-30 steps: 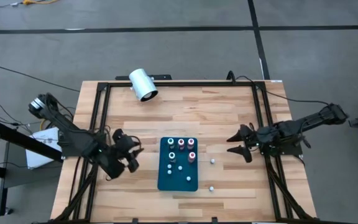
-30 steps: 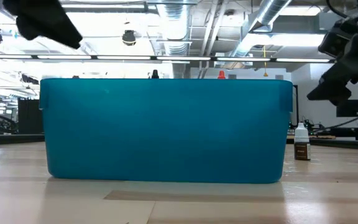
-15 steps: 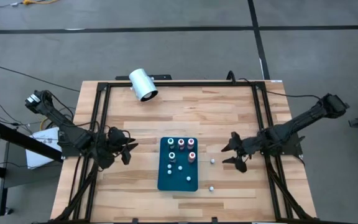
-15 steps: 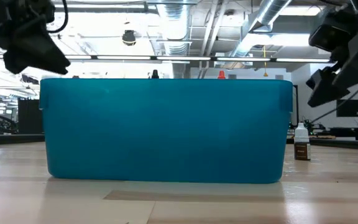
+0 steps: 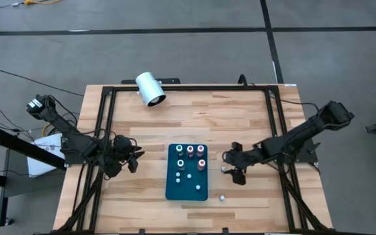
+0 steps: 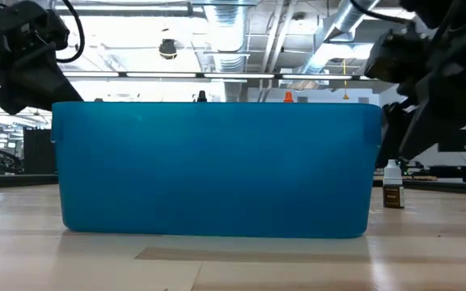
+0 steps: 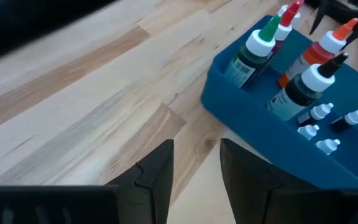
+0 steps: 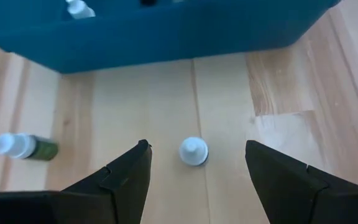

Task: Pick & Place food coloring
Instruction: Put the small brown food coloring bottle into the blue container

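Observation:
A teal tray [image 5: 187, 190] in the middle of the table holds several food coloring bottles [image 7: 303, 87] standing upright, with red, orange, green and dark tips. One loose bottle with a white top [image 8: 194, 151] stands on the wood to the tray's right. My right gripper [image 5: 234, 167] is open just above it, one finger on each side, touching nothing. A second loose bottle [image 5: 221, 196] stands nearer the front edge. My left gripper [image 5: 134, 158] is open left of the tray, with nothing between its fingers.
A large white cylinder [image 5: 150, 89] lies at the table's far edge. A black frame [image 5: 106, 124] runs along the table's left, far and right sides. In the low view the tray's wall [image 6: 217, 166] fills the middle, with a brown-bodied bottle [image 6: 391, 186] to its right.
My right gripper has gone toward the table's left edge, tipping further down, and now stands over the loose bottle beside the tray. My left gripper has drawn back a little from the tray toward the left edge and sunk. No bottle has moved.

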Controlling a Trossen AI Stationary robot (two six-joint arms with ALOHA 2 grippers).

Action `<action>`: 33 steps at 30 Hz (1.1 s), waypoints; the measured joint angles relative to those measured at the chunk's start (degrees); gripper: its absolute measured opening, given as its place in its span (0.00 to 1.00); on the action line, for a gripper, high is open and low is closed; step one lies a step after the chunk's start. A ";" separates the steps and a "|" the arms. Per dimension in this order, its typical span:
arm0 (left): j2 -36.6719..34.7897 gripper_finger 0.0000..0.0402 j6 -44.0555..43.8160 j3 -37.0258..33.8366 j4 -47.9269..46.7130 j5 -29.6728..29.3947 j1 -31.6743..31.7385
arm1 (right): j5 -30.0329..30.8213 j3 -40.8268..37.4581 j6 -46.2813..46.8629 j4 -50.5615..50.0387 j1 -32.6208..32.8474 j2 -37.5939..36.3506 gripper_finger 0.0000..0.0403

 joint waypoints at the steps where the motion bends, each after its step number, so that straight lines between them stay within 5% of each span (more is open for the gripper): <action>1: 0.00 0.30 0.02 0.00 0.10 -0.01 0.00 | -0.03 0.45 0.01 0.03 -0.20 0.96 0.62; 17: 0.00 0.30 0.06 0.00 0.02 0.03 0.00 | -0.11 2.23 6.21 -0.01 -0.44 8.62 0.62; 33: 0.00 0.30 0.06 0.02 0.02 0.03 0.00 | -0.10 2.49 6.08 0.00 -1.48 8.63 0.61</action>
